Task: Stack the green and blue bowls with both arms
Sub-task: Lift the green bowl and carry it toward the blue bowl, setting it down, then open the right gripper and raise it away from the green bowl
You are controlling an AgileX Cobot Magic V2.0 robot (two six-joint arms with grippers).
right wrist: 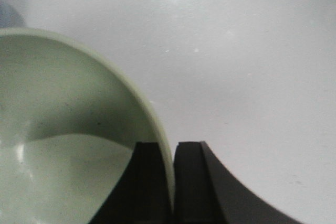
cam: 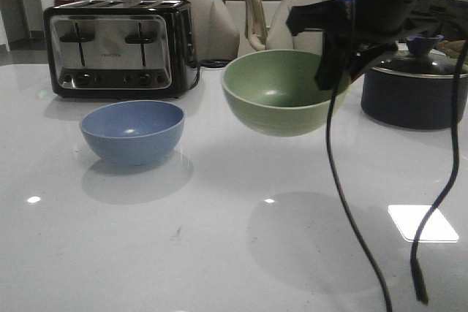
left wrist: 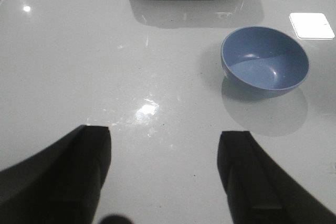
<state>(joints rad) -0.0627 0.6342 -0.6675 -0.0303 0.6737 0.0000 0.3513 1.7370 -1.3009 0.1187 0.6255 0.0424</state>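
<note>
Left gripper [left wrist: 164, 182]: your left wrist view shows its two dark fingers [left wrist: 84, 174] spread wide apart with nothing between them, hovering over bare white table [left wrist: 79, 66].
Toaster [cam: 121, 47]: you see it at the far left of the table, behind the blue bowl.
Blue bowl [cam: 132, 131]: it sits upright on the table, left of centre, empty and apart from everything else.
Green bowl [cam: 281, 91]: you have it lifted clear of the table, right of the blue bowl, with its shadow on the surface below.
Right gripper [right wrist: 172, 182]: its jaws are clamped on the green bowl's rim, one finger inside and one outside.
Dark pot [cam: 413, 85]: lidded, it stands at the far right behind the right arm.
</note>
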